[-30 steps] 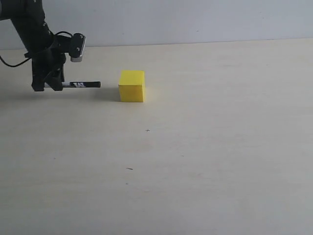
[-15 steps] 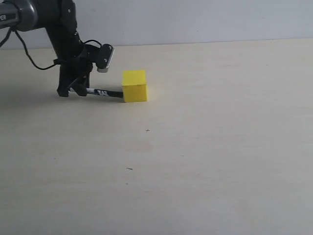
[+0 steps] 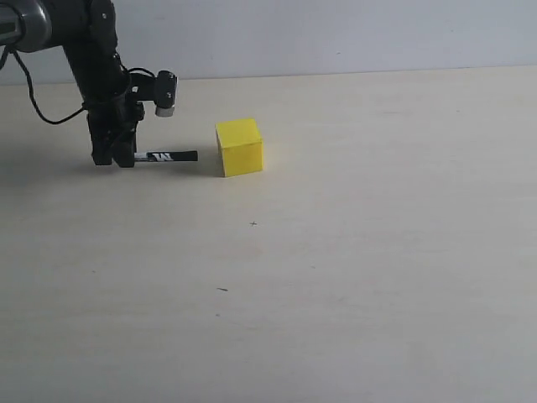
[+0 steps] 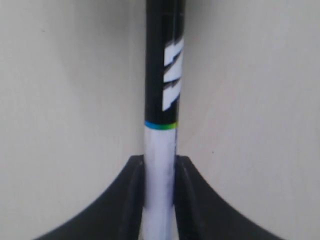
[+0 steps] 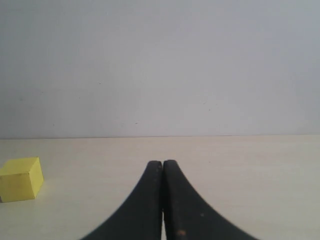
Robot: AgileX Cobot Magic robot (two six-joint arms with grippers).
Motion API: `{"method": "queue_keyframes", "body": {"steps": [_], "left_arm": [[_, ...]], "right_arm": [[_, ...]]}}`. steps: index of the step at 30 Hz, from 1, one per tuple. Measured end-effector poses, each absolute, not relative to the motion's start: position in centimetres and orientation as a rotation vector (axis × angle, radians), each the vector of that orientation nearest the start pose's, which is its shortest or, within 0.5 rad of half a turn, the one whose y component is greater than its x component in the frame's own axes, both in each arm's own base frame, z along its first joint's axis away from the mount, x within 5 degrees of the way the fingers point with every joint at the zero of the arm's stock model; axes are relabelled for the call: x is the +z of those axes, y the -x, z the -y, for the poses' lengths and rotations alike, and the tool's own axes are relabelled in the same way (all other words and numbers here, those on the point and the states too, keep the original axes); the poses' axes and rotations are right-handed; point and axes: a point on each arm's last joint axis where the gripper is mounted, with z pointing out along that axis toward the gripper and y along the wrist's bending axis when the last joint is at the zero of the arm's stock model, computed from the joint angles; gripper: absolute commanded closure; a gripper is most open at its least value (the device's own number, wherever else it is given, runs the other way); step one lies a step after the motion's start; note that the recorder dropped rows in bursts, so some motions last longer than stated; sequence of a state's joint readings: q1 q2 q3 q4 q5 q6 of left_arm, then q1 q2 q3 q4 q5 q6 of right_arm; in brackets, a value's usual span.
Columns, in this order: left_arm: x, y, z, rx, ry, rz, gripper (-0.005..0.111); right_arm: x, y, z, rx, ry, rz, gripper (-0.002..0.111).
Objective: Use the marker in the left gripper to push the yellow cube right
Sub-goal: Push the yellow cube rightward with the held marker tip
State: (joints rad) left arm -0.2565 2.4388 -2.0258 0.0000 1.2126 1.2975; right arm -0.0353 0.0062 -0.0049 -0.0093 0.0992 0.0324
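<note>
I'm holding the marker (image 3: 172, 156) level, my left claw (image 3: 117, 158) pinching its white barrel, tip just short of the yellow cube (image 3: 240, 147) on the bench (image 3: 352, 269). The cube looks light and likely to twist, so I'm aiming mid-face.

The desk (image 3: 377, 294) had a pale cream-beige top, matte and lightly speckled. It ran back to a plain grey-white wall (image 3: 336, 34), which closed the whole rear of the scene. The joint between the two showed as a straight, nearly level line. Two small blemishes were noted on the desk, both well forward of the wall: a tiny cross-shaped mark (image 3: 253, 223) and, farther from the wall, a short dark fleck (image 3: 221, 290). Lighting was soft and even across both surfaces.
</note>
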Motion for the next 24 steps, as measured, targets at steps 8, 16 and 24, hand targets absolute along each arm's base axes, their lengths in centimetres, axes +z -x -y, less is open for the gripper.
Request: {"method": "queue_keyframes", "body": {"steps": [8,16,24], "left_arm": [[12.9,-46.5,15.9,-0.029,-2.168,-2.147,0.107],[14.0,-46.4,19.2,-0.004,-2.140,-2.054,0.107],[14.4,-46.8,18.0,0.004,-2.055,-2.164,0.107]], "right_arm": [[20.5,-5.7,0.2,-0.010,-0.047,-1.583,0.108],[20.5,-5.7,0.2,-0.010,-0.047,-1.583,0.108],[20.5,-5.7,0.2,-0.010,-0.047,-1.583,0.108]]}}
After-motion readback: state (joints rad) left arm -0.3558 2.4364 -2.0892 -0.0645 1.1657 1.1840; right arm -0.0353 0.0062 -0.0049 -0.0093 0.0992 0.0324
